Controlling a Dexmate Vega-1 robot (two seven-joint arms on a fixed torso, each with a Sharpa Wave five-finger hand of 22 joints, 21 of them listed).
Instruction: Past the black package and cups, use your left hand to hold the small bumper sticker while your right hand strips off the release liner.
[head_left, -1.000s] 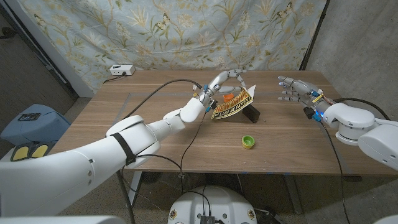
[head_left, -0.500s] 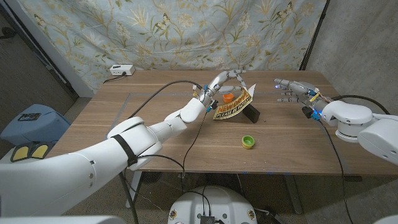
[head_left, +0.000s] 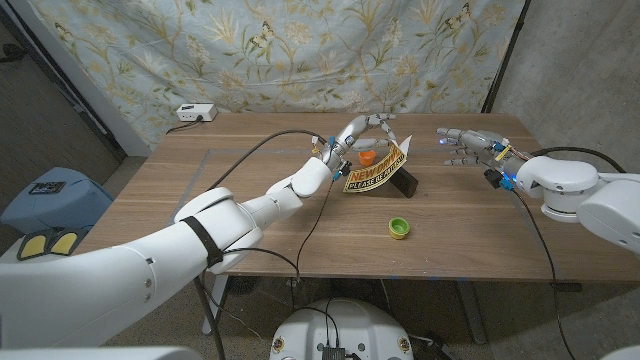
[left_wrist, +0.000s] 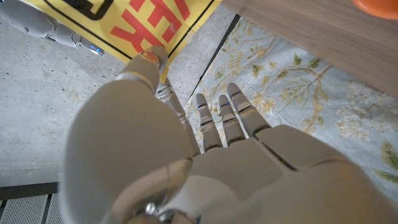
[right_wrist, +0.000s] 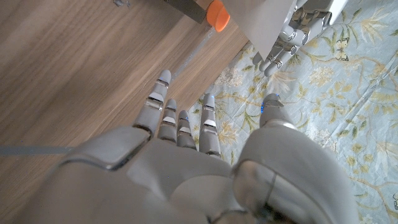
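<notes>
My left hand (head_left: 362, 130) holds a yellow bumper sticker (head_left: 375, 166) with red and black lettering up above the middle of the table, pinched at its top edge. In the left wrist view the thumb (left_wrist: 147, 65) presses on the sticker (left_wrist: 143, 22). Behind the sticker sit an orange cup (head_left: 367, 156) and a black package (head_left: 404, 183). My right hand (head_left: 470, 145) hovers to the right of the sticker, fingers spread and holding nothing. The right wrist view shows that hand (right_wrist: 186, 149) open, with the sticker's white back (right_wrist: 261, 18) and the orange cup (right_wrist: 214, 15) beyond its fingertips.
A green cup (head_left: 399, 228) stands on the table nearer the front edge. A white power box (head_left: 196, 113) lies at the back left corner. Cables (head_left: 260, 145) run across the wooden table (head_left: 200, 200). A floral cloth (head_left: 300, 50) hangs behind.
My right hand has moved left, closer to the sticker. The left hand and the sticker have hardly moved.
</notes>
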